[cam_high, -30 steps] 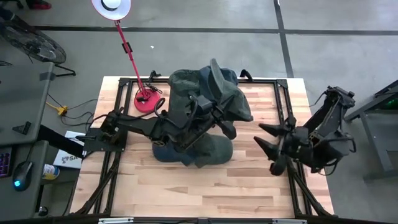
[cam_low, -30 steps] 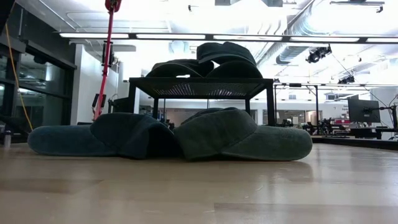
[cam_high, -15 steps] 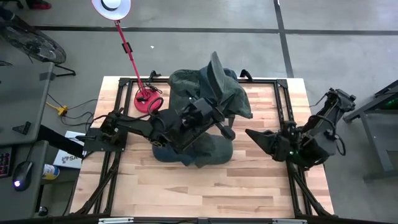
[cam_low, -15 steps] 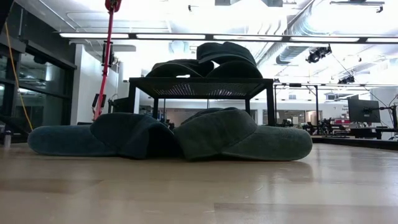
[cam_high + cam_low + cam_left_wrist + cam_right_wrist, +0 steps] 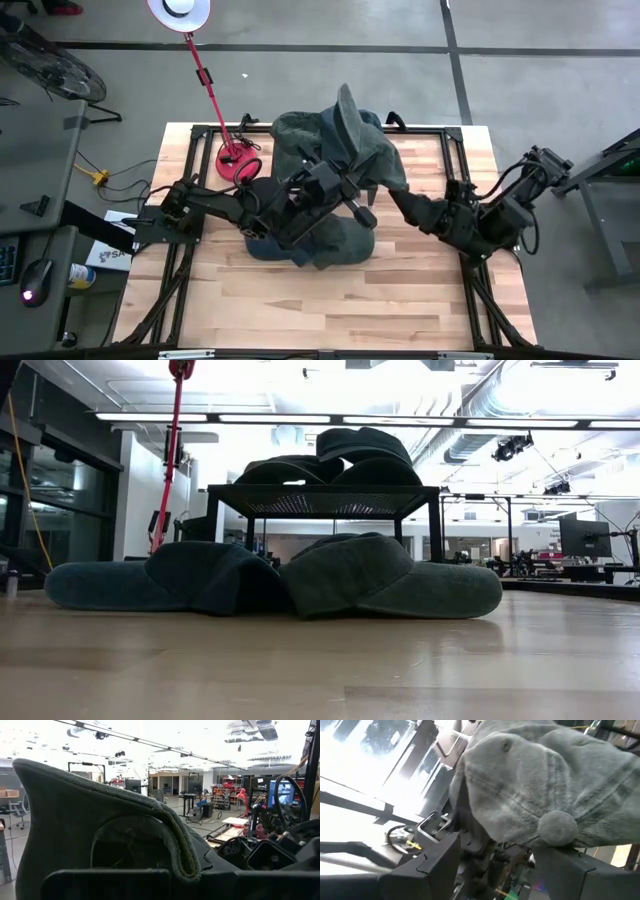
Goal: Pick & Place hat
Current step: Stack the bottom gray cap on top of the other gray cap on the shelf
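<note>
Currently the left end effector clenches a raised green hat. Right end effector, spread wide at its four o'clock, could knock it loose.

right claw swung in to the held hat, left arm shifted slightly

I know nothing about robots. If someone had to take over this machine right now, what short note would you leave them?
Left gripper: shut on a dark green hat, held by its brim above the middle of the table.
Right gripper: open, reaching in from the right, its fingers just short of the held hat's crown.
Other hats: two lie on the table, more sit on the black rack behind.
Done: one hat is lifted.
Left: probably passing the hat to the right gripper, then placing it; nothing is set down yet.
</note>
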Controlling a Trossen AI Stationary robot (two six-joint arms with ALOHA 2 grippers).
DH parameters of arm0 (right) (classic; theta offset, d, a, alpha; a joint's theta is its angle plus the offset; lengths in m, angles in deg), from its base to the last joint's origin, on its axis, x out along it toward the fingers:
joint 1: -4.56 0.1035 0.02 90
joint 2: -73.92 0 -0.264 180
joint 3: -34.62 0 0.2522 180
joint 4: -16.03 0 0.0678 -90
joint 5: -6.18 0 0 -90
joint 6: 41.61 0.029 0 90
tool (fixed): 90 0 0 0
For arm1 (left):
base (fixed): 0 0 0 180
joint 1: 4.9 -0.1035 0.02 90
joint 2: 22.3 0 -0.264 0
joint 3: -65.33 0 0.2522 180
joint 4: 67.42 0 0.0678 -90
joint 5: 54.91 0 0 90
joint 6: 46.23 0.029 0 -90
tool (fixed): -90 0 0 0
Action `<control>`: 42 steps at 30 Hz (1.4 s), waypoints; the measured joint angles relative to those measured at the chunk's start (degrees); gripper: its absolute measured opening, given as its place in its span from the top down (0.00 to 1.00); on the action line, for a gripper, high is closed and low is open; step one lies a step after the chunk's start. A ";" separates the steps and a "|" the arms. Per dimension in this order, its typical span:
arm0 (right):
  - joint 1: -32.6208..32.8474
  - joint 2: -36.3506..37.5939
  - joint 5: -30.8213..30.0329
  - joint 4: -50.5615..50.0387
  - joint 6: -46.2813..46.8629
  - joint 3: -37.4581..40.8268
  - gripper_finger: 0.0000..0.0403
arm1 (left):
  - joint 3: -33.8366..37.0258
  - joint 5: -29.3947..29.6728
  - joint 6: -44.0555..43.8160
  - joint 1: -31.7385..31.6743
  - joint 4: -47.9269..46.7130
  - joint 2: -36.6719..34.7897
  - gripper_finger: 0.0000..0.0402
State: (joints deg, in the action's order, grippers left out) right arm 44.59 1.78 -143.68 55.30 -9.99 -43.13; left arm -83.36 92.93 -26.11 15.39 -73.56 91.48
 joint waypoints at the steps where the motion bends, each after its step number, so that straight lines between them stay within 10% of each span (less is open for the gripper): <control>1: -0.25 -0.01 -0.37 0.02 -0.01 0.00 0.41 | 0.00 -0.27 0.00 0.00 0.00 0.00 1.00; 13: -3.03 0.05 0.09 4.72 -6.37 0.00 0.45 | 0.00 -0.52 -0.12 -0.02 0.00 0.00 1.00; 28: -3.03 0.13 -1.64 4.90 -13.93 0.00 0.97 | 0.00 -0.76 -1.07 0.33 -0.04 0.00 1.00; 42: -2.72 0.71 1.56 4.71 -19.45 0.00 0.99 | 0.00 -2.59 -1.14 0.53 -3.34 -0.02 0.83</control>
State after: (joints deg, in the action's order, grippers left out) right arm 41.86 2.49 -142.13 60.01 -29.44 -43.13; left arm -83.36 90.33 -27.25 15.93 -76.90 91.46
